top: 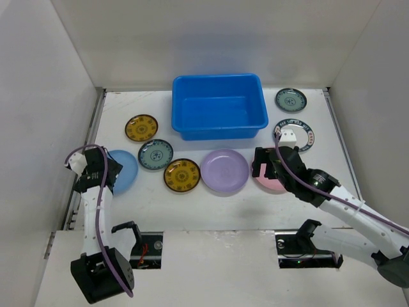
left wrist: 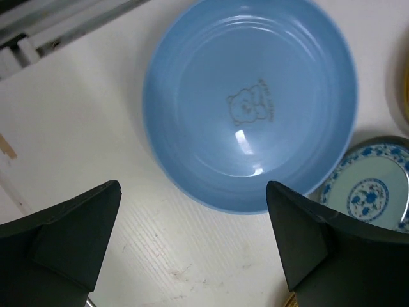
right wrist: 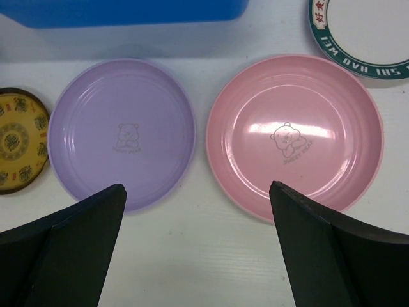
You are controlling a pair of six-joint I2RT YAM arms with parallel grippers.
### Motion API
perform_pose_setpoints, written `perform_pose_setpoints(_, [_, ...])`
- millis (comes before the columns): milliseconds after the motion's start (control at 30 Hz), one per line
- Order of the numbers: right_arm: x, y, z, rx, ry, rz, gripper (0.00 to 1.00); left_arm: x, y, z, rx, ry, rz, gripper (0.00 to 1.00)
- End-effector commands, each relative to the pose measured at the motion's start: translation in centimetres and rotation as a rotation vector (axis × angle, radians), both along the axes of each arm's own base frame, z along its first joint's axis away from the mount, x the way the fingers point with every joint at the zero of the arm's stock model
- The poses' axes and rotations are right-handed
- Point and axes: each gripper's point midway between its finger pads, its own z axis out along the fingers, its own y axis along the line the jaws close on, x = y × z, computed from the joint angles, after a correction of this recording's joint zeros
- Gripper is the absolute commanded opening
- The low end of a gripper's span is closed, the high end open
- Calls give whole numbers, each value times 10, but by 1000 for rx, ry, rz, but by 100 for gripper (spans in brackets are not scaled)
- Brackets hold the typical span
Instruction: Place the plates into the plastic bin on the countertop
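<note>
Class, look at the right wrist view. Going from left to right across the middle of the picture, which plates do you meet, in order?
yellow patterned plate → lilac plate → pink plate

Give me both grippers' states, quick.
Left gripper: open, empty, over the blue plate.
Right gripper: open, empty, near the pink plate.
</note>
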Motion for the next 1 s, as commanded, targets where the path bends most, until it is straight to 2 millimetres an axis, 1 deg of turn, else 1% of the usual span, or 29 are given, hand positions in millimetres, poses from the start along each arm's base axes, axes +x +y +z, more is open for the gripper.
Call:
perform_pose_setpoints(0, [4, 16, 20, 69, -52, 31, 100, -7, 1, -12, -94, -37, 150, 98])
perform_pose_setpoints(133, [3, 24, 20, 86, -46, 59, 100, -22, 10, -19, -98, 2, 267, 96])
perform_pose_setpoints(233, [2, 28, 18, 96, -39, 83, 100, -29, 15, -24, -84, 17, 317, 95])
perform_pose_setpoints(333, [-1, 30, 19, 101, -33, 102, 100, -36, 17, -38, -109, 34, 360, 95])
perform_pose_setpoints(400, [-3, 31, 18, 101, -27, 112, 100, -37, 17, -49, -132, 31, 372, 95])
perform_pose_setpoints(500, [-6, 33, 16, 104, -15, 131, 100, -36, 18, -64, -161, 33, 389, 95])
perform_pose_setpoints(567, [-8, 34, 16, 109, -7, 145, 100, -33, 21, -70, -177, 27, 398, 94])
perform_pose_setpoints(733, [-9, 35, 16, 115, -4, 152, 100, -18, 28, -72, -180, -31, 394, 92])
perform_pose_setpoints(900, [-11, 36, 13, 113, 10, 153, 100, -9, 32, -77, -195, -42, 390, 91])
perform_pose_setpoints(967, [-12, 37, 13, 115, 12, 156, 100, -6, 33, -81, -197, -46, 389, 89])
